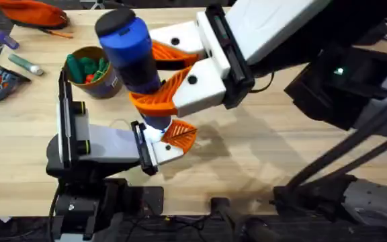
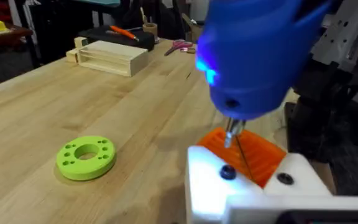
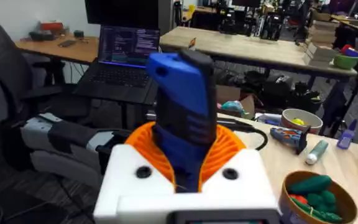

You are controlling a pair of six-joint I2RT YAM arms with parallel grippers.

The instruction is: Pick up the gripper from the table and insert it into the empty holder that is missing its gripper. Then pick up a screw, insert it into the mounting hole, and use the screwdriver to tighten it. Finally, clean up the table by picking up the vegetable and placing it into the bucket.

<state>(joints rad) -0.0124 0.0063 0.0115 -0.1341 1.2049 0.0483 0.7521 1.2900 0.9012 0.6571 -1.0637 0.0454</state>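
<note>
Screwdriver clamped upright in right claw above left claw.

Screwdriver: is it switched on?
On. The screwdriver shows a blue light glowing on its body, bit pointing down at the left tool.

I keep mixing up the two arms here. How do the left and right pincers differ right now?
The right pincer is shut on the blue screwdriver, held upright; the left pincer carries no tool and lies low over the table, under the bit. The right reaches in from the upper right; the left points rightward from its base at lower left. Both have orange ribbed pads on white bases.
</note>
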